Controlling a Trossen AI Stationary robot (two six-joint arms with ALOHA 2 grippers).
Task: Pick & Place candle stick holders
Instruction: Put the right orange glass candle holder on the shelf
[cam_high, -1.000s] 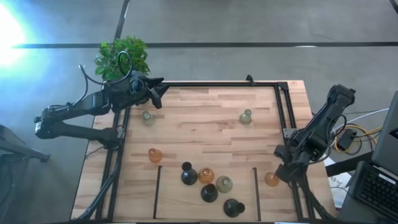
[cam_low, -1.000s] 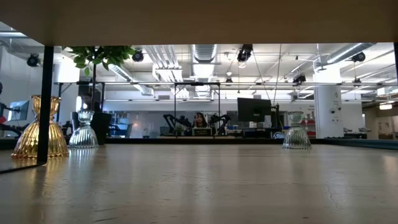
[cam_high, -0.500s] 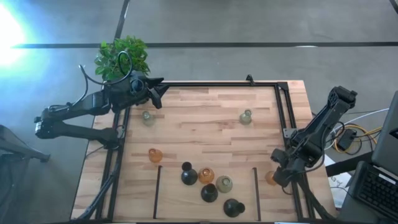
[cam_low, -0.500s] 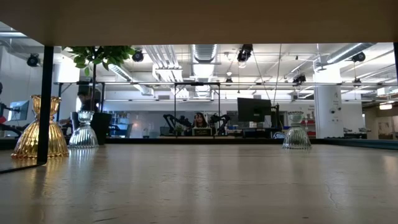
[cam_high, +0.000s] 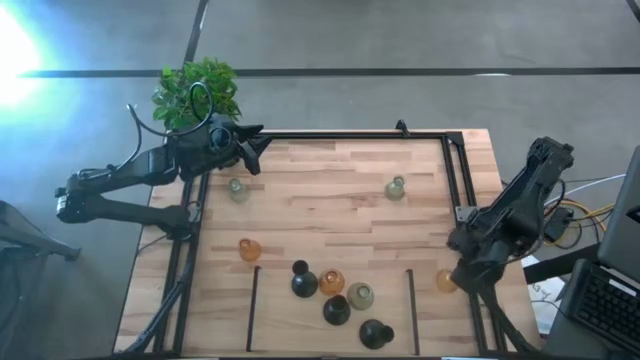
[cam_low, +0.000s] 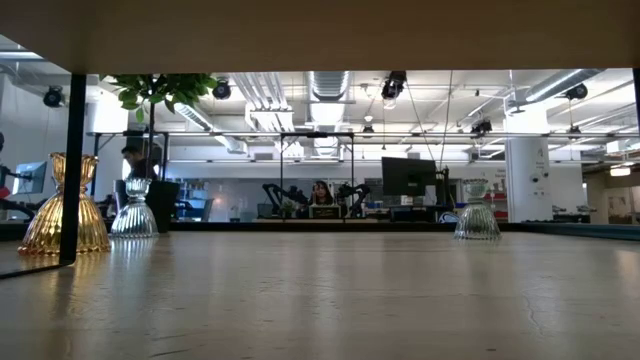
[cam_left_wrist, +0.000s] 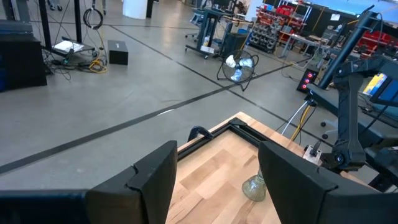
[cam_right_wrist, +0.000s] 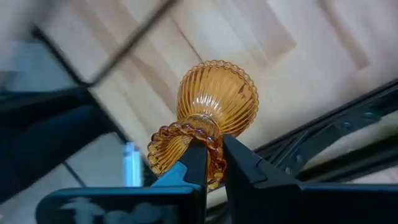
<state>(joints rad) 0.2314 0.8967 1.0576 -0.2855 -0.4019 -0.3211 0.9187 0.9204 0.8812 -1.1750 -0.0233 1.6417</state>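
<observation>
My right gripper (cam_high: 457, 274) is at the table's near right, shut on an amber ribbed holder (cam_high: 446, 281), which also shows in the right wrist view (cam_right_wrist: 217, 93). My left gripper (cam_high: 248, 146) is open and empty at the far left corner; its fingers frame a pale holder (cam_left_wrist: 255, 186). Two pale holders (cam_high: 237, 187) (cam_high: 396, 188) and one amber holder (cam_high: 249, 250) stand apart on their bulb bases. Near the front edge black (cam_high: 304, 282), amber (cam_high: 331, 282) and pale (cam_high: 360, 295) holders stand in a cluster with two more black ones. My right gripper pinches the amber holder's beaded top rim (cam_right_wrist: 214, 146) between its two fingers (cam_right_wrist: 241, 165). One finger seems to sit inside the cup mouth and the other outside. The bulb base (cam_right_wrist: 219, 90) points away from the fingers, toward the table, lifted clear of it.
A green plant in a black pot (cam_high: 195, 92) stands beyond the far left corner, beside my left arm. Black frame rails (cam_high: 350, 135) run along the table's far and side edges. Two black metal side frames of a low wooden shelf show at the near part.
My right gripper has shut on the amber holder and risen a little. The amber holder now hangs in my grip, a little farther right and farther back than before.
</observation>
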